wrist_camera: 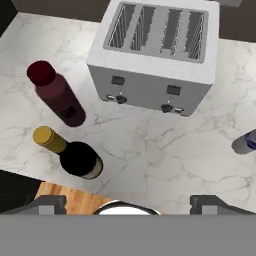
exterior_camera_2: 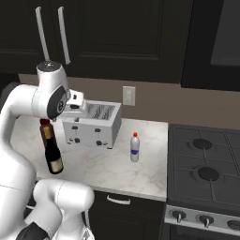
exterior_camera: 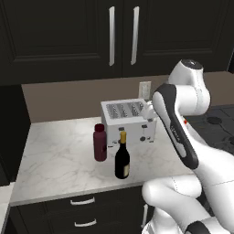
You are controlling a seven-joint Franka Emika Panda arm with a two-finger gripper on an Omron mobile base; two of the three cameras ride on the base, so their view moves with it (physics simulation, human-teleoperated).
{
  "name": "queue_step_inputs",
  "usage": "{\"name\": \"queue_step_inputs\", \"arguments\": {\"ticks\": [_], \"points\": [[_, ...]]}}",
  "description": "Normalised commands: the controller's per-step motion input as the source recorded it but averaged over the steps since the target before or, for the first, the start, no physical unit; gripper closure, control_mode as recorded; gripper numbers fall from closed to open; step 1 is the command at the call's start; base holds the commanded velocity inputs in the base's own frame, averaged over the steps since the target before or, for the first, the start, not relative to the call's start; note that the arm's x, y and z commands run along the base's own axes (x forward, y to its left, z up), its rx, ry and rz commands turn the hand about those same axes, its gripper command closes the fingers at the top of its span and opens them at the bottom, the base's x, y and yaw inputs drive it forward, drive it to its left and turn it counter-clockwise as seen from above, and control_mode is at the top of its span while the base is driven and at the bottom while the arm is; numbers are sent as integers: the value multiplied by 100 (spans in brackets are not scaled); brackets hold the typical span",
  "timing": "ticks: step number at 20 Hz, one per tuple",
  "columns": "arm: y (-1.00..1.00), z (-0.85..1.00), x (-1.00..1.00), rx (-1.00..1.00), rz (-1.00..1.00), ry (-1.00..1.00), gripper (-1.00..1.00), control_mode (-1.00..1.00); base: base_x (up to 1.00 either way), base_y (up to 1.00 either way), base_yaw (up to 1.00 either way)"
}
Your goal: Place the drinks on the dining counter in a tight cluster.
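Three drinks stand on a marble worktop (exterior_camera: pixel 55 160). The dark wine bottle (exterior_camera: pixel 122 160) (exterior_camera_2: pixel 53 154) (wrist_camera: pixel 75 156) with a gold neck is near the front edge. Just behind it is the squat maroon bottle (exterior_camera: pixel 100 142) (wrist_camera: pixel 57 95), half hidden by the wine bottle in the right base view. The small pale red-capped bottle (exterior_camera_2: pixel 135 148) (wrist_camera: pixel 245 142) stands apart, right of the toaster. My gripper (wrist_camera: pixel 131 205) hangs above the worktop in front of the toaster, looking down, open with nothing between its fingers. The dining counter is out of view.
A silver toaster (exterior_camera: pixel 129 119) (exterior_camera_2: pixel 93 123) (wrist_camera: pixel 155 55) sits at the back of the worktop between the bottles. A black stove (exterior_camera_2: pixel 206 168) adjoins the worktop on the right. Dark cabinets (exterior_camera: pixel 114 32) hang above, and dark drawers (exterior_camera: pixel 82 212) sit below the front edge.
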Motion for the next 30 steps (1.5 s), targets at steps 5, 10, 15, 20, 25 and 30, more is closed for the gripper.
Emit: {"name": "queue_step_inputs", "arguments": {"ticks": [5,10,15,20,25,30], "points": [[0,-13,-12,5,25,-11,-100,-100,0,0,0],[-1,-6,0,10,39,-11,-100,-100,0,0,0],[-17,0,0,13,53,-9,-100,-100,0,0,0],[6,0,-24,11,47,-14,-100,-100,0,0,0],[2,0,-42,1,27,-15,-100,-100,0,0,0],[0,-18,-19,0,11,-8,-100,-100,0,0,0]]}}
